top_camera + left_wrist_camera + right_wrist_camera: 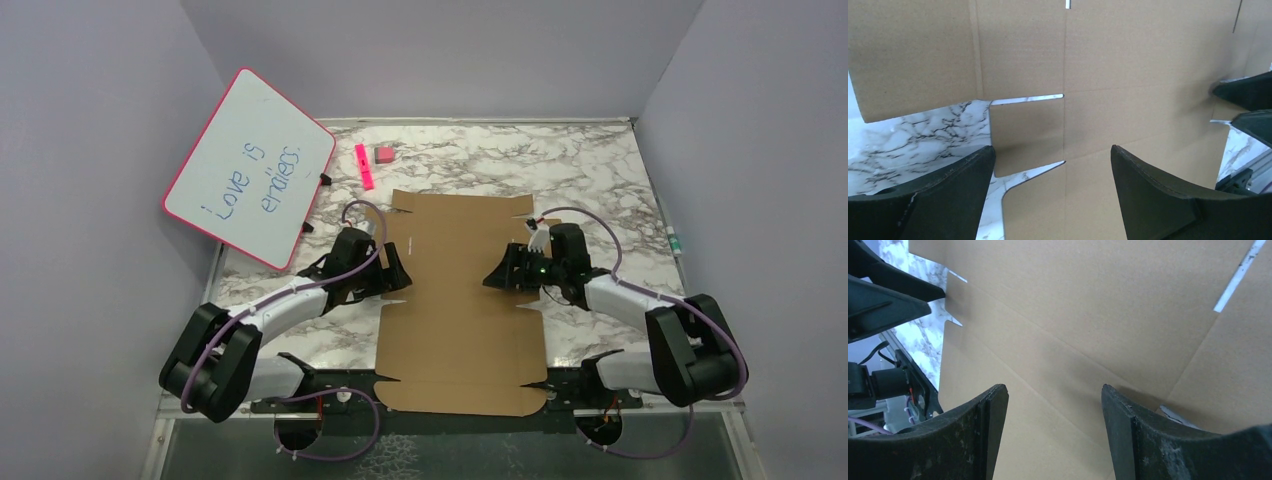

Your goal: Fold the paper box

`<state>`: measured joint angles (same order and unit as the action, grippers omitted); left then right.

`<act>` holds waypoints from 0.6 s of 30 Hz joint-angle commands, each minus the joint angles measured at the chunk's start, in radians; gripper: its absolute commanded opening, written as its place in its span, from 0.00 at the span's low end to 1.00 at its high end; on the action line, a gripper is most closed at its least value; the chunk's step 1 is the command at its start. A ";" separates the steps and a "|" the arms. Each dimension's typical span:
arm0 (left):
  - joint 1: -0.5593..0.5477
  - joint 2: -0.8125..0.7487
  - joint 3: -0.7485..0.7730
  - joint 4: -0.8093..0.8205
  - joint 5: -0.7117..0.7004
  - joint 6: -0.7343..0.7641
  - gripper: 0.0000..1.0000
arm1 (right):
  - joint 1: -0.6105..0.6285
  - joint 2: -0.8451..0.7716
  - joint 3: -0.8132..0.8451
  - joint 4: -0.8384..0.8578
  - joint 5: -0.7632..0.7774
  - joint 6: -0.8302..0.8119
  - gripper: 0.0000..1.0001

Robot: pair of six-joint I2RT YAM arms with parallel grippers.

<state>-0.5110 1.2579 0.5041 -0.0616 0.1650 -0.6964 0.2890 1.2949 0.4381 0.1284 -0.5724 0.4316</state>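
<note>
The paper box is a flat brown cardboard blank with flaps and slots, lying on the marble table between the two arms. My left gripper is open at the blank's left edge, over the small side tab. My right gripper is open at the blank's right edge, above the cardboard. Neither gripper holds anything. In the left wrist view the jaws stand wide apart over the tab and a crease. In the right wrist view the jaws stand wide apart over bare cardboard.
A pink-framed whiteboard with blue writing leans at the back left. A pink marker and a small pink block lie behind the blank. Grey walls enclose the table on three sides.
</note>
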 commanded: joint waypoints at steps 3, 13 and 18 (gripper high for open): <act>-0.003 0.024 -0.020 0.028 0.092 -0.039 0.85 | 0.012 0.057 -0.033 0.114 0.012 0.014 0.74; -0.015 -0.062 -0.012 0.037 0.139 -0.094 0.79 | 0.016 0.115 -0.044 0.138 0.046 0.019 0.74; -0.033 -0.073 0.006 0.038 0.144 -0.108 0.79 | 0.019 0.124 -0.040 0.140 0.060 0.031 0.73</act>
<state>-0.5133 1.2072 0.4934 -0.0555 0.2241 -0.7574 0.2955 1.3895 0.4171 0.2752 -0.5659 0.4545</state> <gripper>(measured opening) 0.795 0.734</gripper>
